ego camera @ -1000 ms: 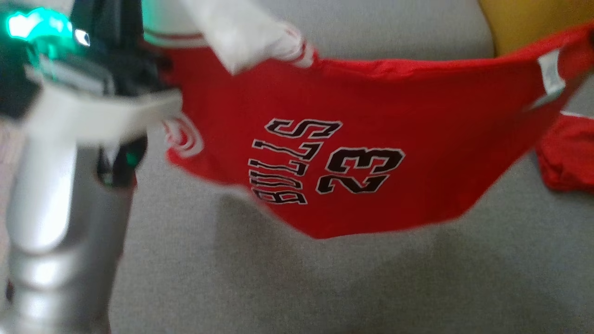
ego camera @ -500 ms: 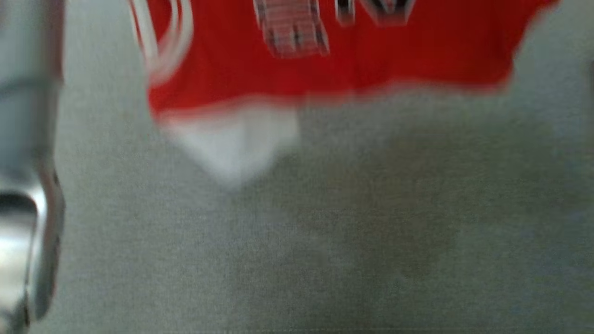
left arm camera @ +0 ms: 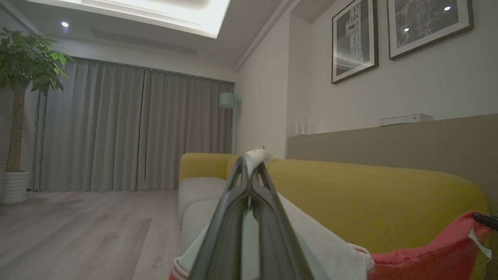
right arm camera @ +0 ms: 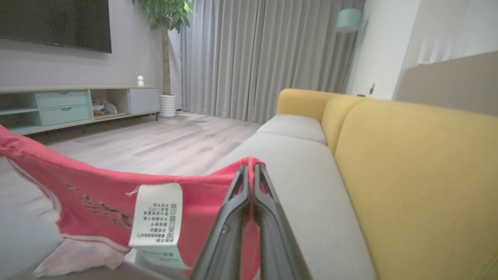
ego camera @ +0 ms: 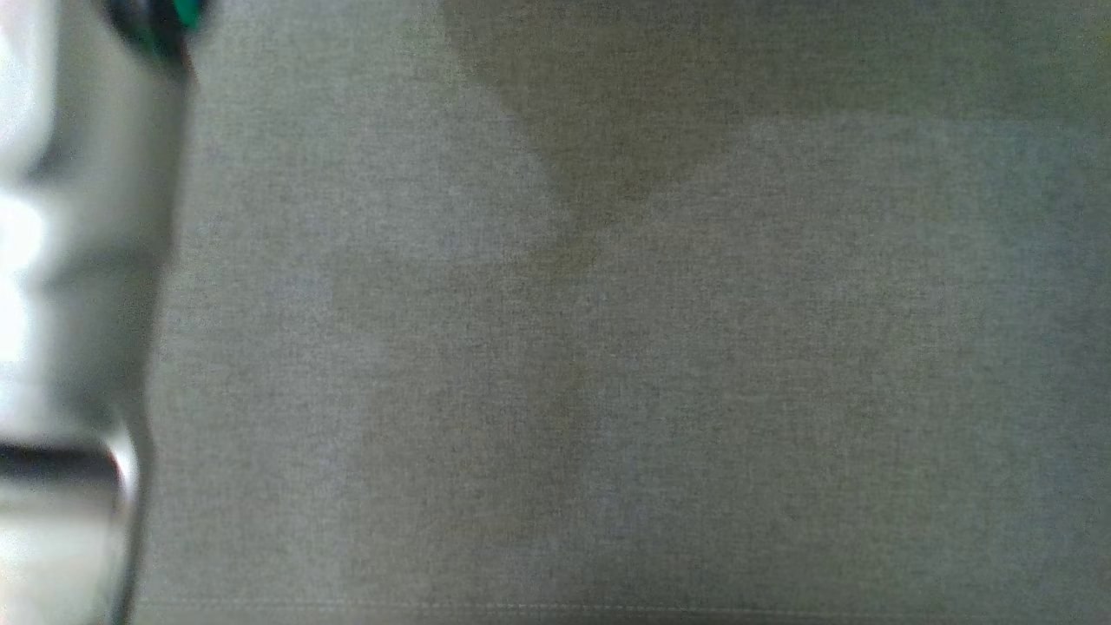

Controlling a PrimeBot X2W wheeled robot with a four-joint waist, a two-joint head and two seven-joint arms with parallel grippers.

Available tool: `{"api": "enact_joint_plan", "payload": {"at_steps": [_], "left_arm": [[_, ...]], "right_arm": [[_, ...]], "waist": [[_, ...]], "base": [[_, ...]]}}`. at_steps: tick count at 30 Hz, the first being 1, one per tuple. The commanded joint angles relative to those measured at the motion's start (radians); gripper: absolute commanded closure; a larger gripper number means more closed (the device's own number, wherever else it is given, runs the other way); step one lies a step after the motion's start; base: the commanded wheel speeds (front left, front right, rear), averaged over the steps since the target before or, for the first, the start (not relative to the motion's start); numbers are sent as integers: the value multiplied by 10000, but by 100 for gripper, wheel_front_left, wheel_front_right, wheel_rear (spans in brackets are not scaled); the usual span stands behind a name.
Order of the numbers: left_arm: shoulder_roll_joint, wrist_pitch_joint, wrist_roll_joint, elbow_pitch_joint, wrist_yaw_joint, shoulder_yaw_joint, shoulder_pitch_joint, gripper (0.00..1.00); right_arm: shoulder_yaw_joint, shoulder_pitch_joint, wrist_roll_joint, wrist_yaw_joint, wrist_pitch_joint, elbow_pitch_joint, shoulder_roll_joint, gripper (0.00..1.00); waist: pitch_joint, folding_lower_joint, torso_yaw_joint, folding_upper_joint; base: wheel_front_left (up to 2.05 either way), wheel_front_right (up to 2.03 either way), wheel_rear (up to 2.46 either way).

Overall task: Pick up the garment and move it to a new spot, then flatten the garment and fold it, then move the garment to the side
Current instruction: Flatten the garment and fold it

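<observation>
The left hand [left arm camera: 249,163] pinches the white part of the red shirt [right arm camera: 97,194]; the right hand [right arm camera: 251,169] pinches its red edge. The shirt hangs between them above the sofa [right arm camera: 408,163] seat.

Head camera tipped down, off the garment [right arm camera: 87,184], onto grey cushion [ego camera: 660,365]

You've got the left forearm [ego camera: 69,304] as a pale silver tube, blurred, with a dark band [ego camera: 52,460] at its near end and a green light [ego camera: 187,10] on a dark collar [ego camera: 139,24] at the far end. Left gripper [left arm camera: 251,168] and right gripper [right arm camera: 252,171]: two long, slim dark-grey fingers each, glossy, tapering.
</observation>
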Motion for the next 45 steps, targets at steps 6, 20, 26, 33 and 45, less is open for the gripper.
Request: {"api": "enact_joint_plan", "payload": {"at_steps": [6,20,26,33,45], "left_arm": [[415,-36,48,-1896,48,722,3913,100],[-390,-31,-468,-3635,948,766,10921,100],[-450,73,-587,-4460,1503,619,12980,100],[-376,538,-543,-5012,1707,570,12589,100],[-1036,949,-968,-2532,1319,690,8438,100]], "right_arm": [[-36,2821,912,65,-660,-117,-673,100],[-2370,9643,512,65,-772,-1670,10,100],[-3655,11934,-339,65,-772,-2687,958,100],[-4216,12094,-1024,65,-644,-2979,1522,100],[-3929,9372,-1461,65,-272,-1596,1951,100]], "waist": [[-1044,-3,118,1],[-2865,-3,177,1],[-3388,-3,-51,1],[-3100,-3,-237,1],[-1696,-3,-277,1]], "base": [[0,0,0],[0,0,0],[0,0,0],[0,0,0],[0,0,0]]}}
